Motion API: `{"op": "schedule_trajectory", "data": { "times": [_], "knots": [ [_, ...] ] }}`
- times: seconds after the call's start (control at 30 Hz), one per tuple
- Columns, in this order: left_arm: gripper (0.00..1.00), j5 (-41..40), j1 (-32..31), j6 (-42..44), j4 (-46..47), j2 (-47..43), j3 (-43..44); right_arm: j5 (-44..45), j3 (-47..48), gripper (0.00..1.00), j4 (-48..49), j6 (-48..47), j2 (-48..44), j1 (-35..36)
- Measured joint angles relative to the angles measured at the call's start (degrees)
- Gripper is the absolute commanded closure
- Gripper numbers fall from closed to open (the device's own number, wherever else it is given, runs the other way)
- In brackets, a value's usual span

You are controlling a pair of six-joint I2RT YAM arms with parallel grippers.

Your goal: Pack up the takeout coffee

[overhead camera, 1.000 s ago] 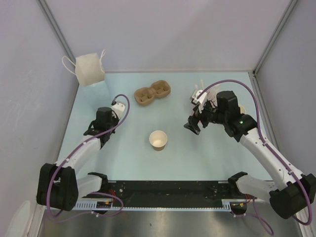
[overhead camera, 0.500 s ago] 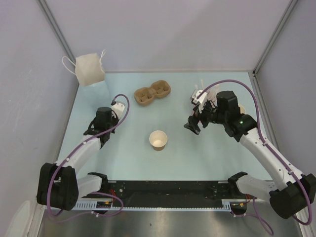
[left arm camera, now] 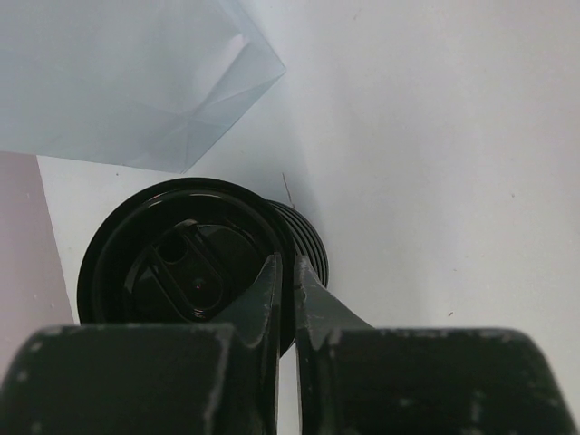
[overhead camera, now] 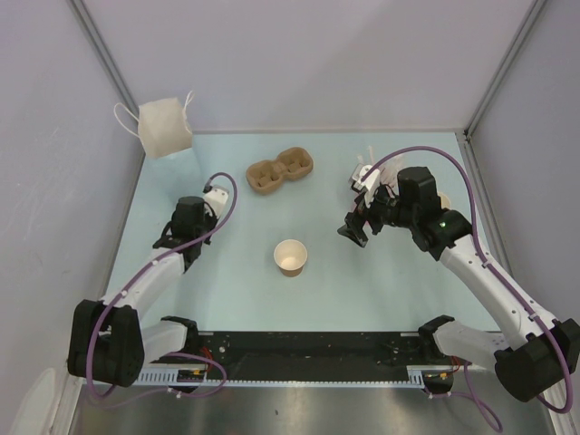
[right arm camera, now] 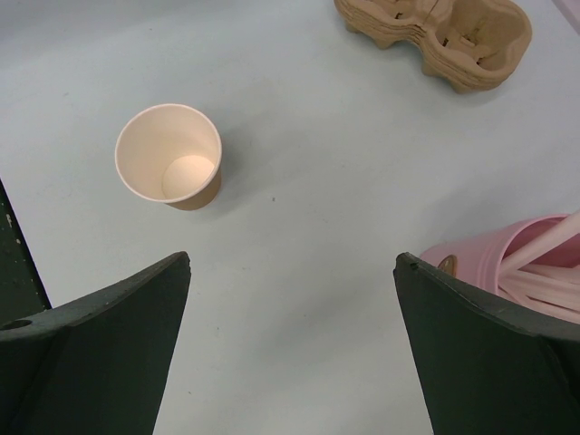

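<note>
Black plastic marks the left side: the left fingers (left arm camera: 261, 304) are pinched together on the rim of the black lid (left arm camera: 181, 272), the top one of a lid stack (left arm camera: 306, 243) near the left edge of the worktop (overhead camera: 236, 290). In the middle the paper cup (overhead camera: 290, 257) stands upright and uncapped, well apart from the lid. Beyond it the cup carrier (overhead camera: 280, 170) holds no cup. On the right, the right fingers (right arm camera: 109, 308) hang spread wide and hold nothing, near the pink straw cup (right arm camera: 507, 263). Packing looks barely begun: capping the cup and seating it in the carrier both remain
</note>
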Motion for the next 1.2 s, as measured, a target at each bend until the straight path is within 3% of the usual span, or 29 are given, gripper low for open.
{"op": "schedule_trajectory", "data": {
  "times": [0.8,0.97,1.2],
  "knots": [
    [1.0,4.4,0.1,0.0,2.7,-11.4,-1.0,0.1,0.0,0.0,0.0,-0.2,0.7,0.2],
    [1.0,10.4,0.2,0.1,1.7,-14.6,-1.7,0.3,0.0,0.0,0.1,0.0,0.9,0.5],
    [1.0,27.3,0.2,2.2,-3.8,-23.9,-1.4,0.3,0.0,0.0,1.7,1.2,0.9,0.7]
  ]
}}
